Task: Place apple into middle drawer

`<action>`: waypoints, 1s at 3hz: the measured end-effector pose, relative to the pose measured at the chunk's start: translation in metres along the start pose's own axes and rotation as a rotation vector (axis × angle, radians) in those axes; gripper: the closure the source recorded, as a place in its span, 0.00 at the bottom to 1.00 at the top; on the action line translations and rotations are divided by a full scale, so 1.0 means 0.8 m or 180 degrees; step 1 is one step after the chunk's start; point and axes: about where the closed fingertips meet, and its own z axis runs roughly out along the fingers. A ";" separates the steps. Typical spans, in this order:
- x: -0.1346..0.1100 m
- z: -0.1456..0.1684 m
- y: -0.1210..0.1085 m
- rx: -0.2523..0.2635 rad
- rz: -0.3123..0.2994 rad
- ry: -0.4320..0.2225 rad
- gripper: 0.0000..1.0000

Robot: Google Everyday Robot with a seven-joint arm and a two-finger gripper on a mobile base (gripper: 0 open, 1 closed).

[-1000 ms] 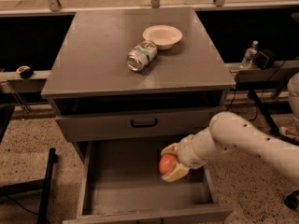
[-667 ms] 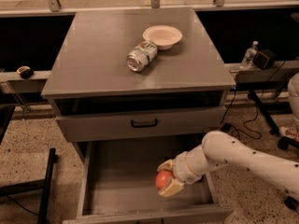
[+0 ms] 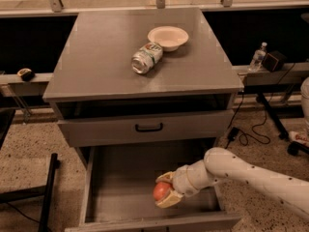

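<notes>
1. Small round red-orange apple (image 3: 161, 191) sits pinched in the cream two-finger gripper (image 3: 164, 193), one finger above and one below, jaws closed on the fruit.
2. Both are inside the wide grey middle drawer (image 3: 120, 178), towards its front middle.
3. Above is the grey drawer front with a black handle (image 3: 148, 127).
4. On the grey cabinet top (image 3: 96, 57), a silver-green can (image 3: 147, 58) lies beside a white bowl (image 3: 168, 36); its label is unreadable.

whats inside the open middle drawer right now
In the middle drawer, near its front middle, the gripper is shut on the apple. Grey floor shows around them. The floor beneath the gripper and arm is covered; whether the apple touches it cannot be told.
</notes>
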 end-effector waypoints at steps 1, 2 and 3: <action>0.003 0.016 -0.011 0.0038 0.0075 -0.0121 1.00; 0.017 0.038 -0.011 0.0044 0.0199 -0.0057 0.81; 0.042 0.066 0.001 0.0024 0.0415 -0.0016 0.58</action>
